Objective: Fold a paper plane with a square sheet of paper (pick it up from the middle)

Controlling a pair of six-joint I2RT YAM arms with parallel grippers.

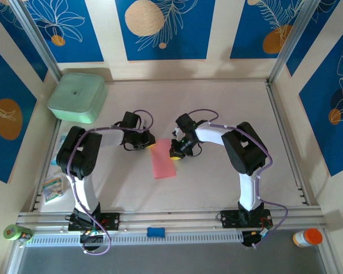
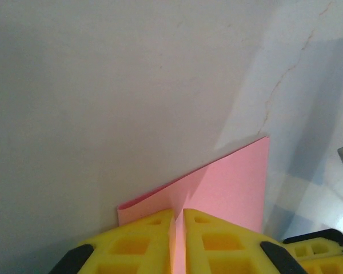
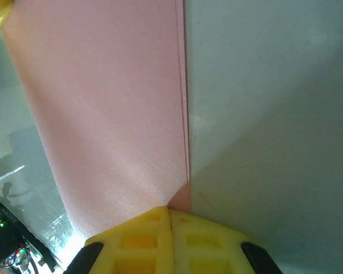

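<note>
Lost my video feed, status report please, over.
Left gripper part open on pink paper. Right gripper pinching the middle of its right edge. Sheet folded in half, on table. Nothing obstructing.

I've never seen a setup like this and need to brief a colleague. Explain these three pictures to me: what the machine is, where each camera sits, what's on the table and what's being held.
The machine is two small robot arms bolted side by side at the table's near edge. Each ends in a two-finger gripper with yellow pads. The overhead picture comes from a fixed camera above and behind them. There the left gripper is at the far left corner and the right gripper partway down the right edge of a thin pink-red paper sheet, folded into a narrow strip.

The other two pictures come from cameras on the wrists, looking past each arm's own fingers. In both, the yellow pads are at an edge of the pink paper, but only the right arm is pinching it.

Also on the white table: a mint-green square box at the far left and small printed packets along the left edge.
</note>
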